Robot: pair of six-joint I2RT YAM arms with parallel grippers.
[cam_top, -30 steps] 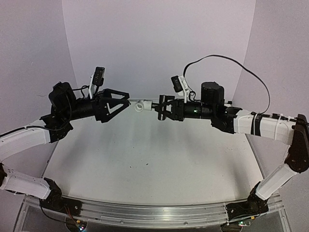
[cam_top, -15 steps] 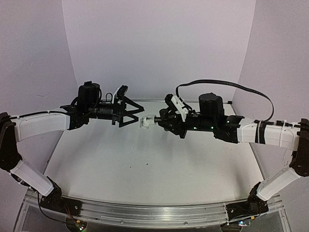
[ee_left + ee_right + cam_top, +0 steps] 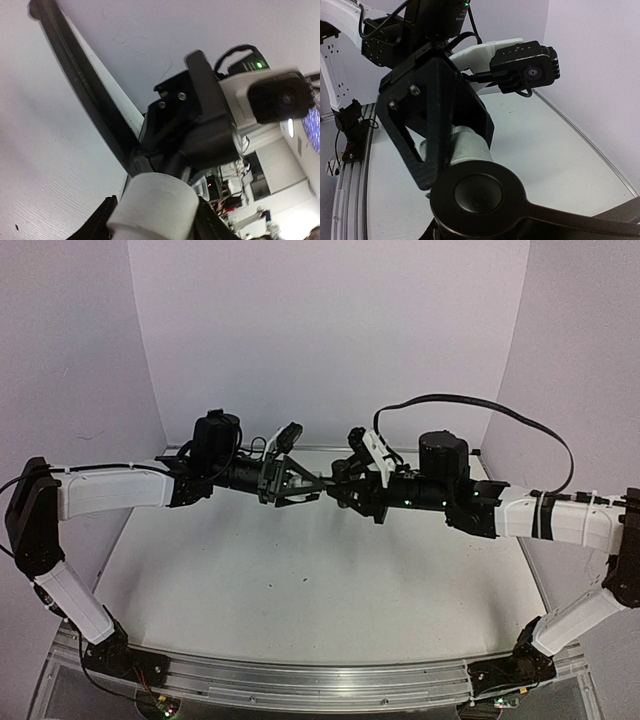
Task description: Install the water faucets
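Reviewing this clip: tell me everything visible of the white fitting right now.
The white fitting shows as a stubby matte white plastic cylinder at the bottom of the left wrist view. It hangs in the air above the table, where the left gripper and right gripper meet. The left gripper's fingers hug both its sides. In the right wrist view it sits just behind a black round part. From above, the jaws almost hide it.
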